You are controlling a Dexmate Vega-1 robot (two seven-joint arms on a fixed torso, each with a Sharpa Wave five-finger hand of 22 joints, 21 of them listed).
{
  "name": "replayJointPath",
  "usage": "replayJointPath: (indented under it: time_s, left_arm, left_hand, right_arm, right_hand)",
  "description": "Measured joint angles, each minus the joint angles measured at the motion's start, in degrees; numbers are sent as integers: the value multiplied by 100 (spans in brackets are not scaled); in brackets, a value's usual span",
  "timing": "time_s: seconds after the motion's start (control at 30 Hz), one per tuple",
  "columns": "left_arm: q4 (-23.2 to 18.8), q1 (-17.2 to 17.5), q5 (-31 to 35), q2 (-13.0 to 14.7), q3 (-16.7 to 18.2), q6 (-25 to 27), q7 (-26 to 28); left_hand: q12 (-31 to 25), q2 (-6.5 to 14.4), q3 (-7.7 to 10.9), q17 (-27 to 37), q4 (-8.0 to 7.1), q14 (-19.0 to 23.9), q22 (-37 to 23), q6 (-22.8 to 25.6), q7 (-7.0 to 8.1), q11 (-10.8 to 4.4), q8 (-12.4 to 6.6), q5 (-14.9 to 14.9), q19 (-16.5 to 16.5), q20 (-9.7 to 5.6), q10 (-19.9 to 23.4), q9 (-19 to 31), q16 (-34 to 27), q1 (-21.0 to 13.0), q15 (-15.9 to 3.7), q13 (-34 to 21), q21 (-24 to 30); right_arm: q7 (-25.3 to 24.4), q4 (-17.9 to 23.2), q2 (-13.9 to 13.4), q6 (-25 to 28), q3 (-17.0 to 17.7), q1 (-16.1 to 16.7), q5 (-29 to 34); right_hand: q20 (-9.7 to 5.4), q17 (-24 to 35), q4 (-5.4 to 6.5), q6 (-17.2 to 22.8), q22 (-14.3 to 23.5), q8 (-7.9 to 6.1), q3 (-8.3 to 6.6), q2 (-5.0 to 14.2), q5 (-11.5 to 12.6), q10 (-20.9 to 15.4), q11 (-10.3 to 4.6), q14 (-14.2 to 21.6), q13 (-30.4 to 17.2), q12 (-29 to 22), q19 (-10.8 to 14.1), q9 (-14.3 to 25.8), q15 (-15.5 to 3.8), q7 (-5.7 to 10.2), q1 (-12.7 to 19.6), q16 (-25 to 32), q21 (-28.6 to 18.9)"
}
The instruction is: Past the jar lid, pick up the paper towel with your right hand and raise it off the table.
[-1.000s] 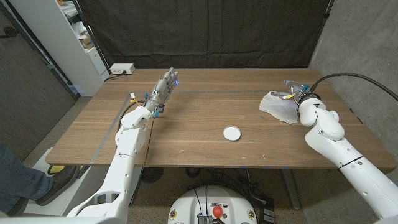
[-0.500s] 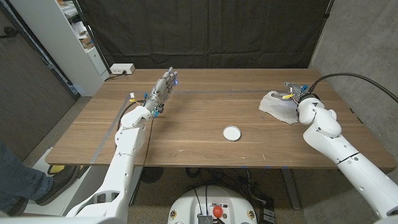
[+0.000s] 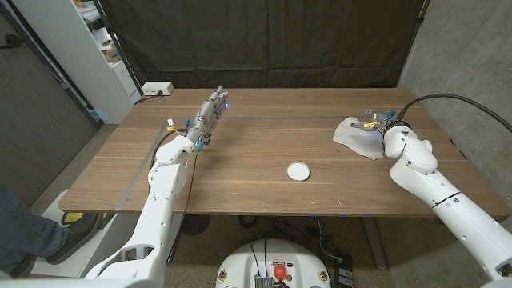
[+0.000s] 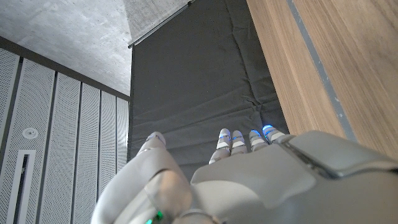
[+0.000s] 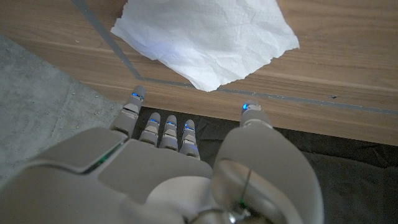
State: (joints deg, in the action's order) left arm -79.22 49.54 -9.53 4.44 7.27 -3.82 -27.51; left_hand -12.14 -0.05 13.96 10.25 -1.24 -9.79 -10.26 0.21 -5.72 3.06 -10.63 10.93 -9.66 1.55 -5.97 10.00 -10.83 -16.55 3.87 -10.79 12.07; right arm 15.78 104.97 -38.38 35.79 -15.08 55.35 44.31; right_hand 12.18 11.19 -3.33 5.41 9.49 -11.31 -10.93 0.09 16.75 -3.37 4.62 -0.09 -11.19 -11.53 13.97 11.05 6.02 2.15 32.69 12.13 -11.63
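— One paper towel (image 3: 359,136), one jar lid (image 3: 298,170), two hands. There's also a small white power box at the surface's far left corner.

— Where does the towel lie from the right hand (image 3: 381,118)?

— Just to its inner side, toward the middle of the surface, at the far right part of it. From the head camera the hand sits at the towel's outer far edge; I can't tell whether it touches the sheet. The wrist camera shows the fingers (image 5: 168,134) reaching toward the surface's edge with the towel (image 5: 208,37) lying flat a little beyond the fingertips.

— Is that hand holding anything?

— No. Fingers and thumb stand apart, with nothing between them.

— And the towel's long axis?

— It's a crumpled, roughly four-cornered sheet, stretched a bit from the far side down toward the robot's right forearm. Not a strong axis.

— The lid?

— Small, round, white, nearer the robot and toward the middle, well apart from the towel. The towel lies beyond it, as the task says.

— Which hand is nearer the towel?

— The right, by far. The left hand (image 3: 210,117) is held up over the far left part of the surface, fingers extended, holding nothing.

— So the coming move?

— I'd judge the right hand needs to shift inward over the sheet and close on it.
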Motion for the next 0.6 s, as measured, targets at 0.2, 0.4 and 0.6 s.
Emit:
replayJointPath:
  time_s: [0.2, 0.4, 0.6]
  left_arm:
    - [15, -2, 2, -8, -2, 22, 3]
    - [30, -4, 2, -17, -2, 25, 2]
    - [35, -8, 2, -32, -15, 25, 1]
  left_hand:
    - [0, 0, 0, 0, 0, 0, 0, 0, 0, 0, 0, 0, 0, 0, 0, 0, 0, 0, 0, 0, 0]
    - [0, 23, 4, 0, 34, 0, 0, 0, 0, 0, 0, 0, -31, 30, 0, 0, 0, 24, 0, 0, 0]
    - [0, 23, 8, 0, 39, 0, 0, 0, 0, 0, 0, 0, -31, 30, 0, 0, 0, 23, 0, 0, 0]
  right_arm:
    - [49, -43, -44, 53, -47, -50, -36]
    - [92, -85, -81, 112, -87, -96, -52]
    - [131, -136, -110, 195, -115, -132, -99]
  right_hand:
    - [0, 0, -25, 0, 0, 0, -23, 0, 0, 0, 0, 0, 0, 0, 0, 0, 0, 0, 0, 0, 0]
    - [0, 1, -40, 1, 0, 0, -7, -30, 0, 0, 0, 1, 0, 0, 0, 0, 1, 0, 29, 0, 0]
    - [0, 1, -62, 1, -1, 0, -30, -32, 1, 0, -1, 11, 0, 0, 0, 0, 11, 0, 46, 0, 30]
